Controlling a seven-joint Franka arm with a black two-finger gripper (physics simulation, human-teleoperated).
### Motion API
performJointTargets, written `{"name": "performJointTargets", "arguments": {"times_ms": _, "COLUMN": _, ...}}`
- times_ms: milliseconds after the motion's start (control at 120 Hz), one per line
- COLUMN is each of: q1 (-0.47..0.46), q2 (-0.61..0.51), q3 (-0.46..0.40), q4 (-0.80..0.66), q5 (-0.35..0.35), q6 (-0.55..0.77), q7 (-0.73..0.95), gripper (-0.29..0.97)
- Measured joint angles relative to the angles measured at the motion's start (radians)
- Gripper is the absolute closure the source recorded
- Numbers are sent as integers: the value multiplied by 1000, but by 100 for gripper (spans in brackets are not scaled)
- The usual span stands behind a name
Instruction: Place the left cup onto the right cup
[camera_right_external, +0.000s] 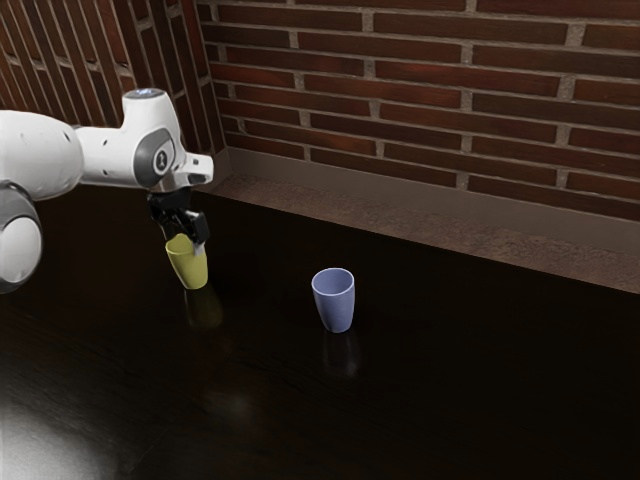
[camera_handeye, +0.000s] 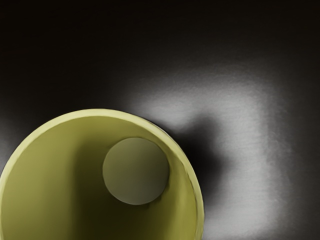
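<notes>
Simulated scene: dark glossy counter (camera_right_external: 450, 390) w/ a red brick wall (camera_right_external: 420, 90) behind it. Your white arm (camera_right_external: 110, 155) reaches in from the exterior view's left.

Its black pincer (camera_right_external: 187, 232) points down and is just above the rim of the yellow cup (camera_right_external: 187, 268), w/ the fingers not yet gripping it. The cup sits at the exterior view's left, upright w/ a slight tilt. Its faint reflection lies just below it, but you can't tell for sure whether it's raised off the counter. From the wrist view you look straight into the cup's open mouth (camera_handeye: 60, 175); its round floor is visible and nothing is inside.

The blue cup (camera_right_external: 333, 298) stands upright on the counter, mouth up, well apart from the yellow one, toward the exterior view's right and a bit nearer the camera. Nothing is in or on it.

Progress, as a judgement: early stage.
- Grasp on the yellow cup isn't made yet.
- Whether it's off the counter at all can't be told for sure.
- Left to do: grip the yellow cup, raise it high enough to clear the blue rim, carry it across to the right, centre it over the blue cup, lower it on or into the mouth, then release.
</notes>
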Motion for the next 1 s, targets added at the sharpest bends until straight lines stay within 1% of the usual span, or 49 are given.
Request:
{"name": "performJointTargets", "arguments": {"times_ms": 600, "q1": 3, "q2": 30, "q3": 0, "q4": 3, "q5": -4, "q6": 25, "q7": 5, "gripper": 5}}
{"name": "performJointTargets", "arguments": {"times_ms": 1000, "q1": 7, "q2": 41, "q3": 0, "q4": 3, "q5": -6, "q6": 37, "q7": 11, "gripper": 22}}
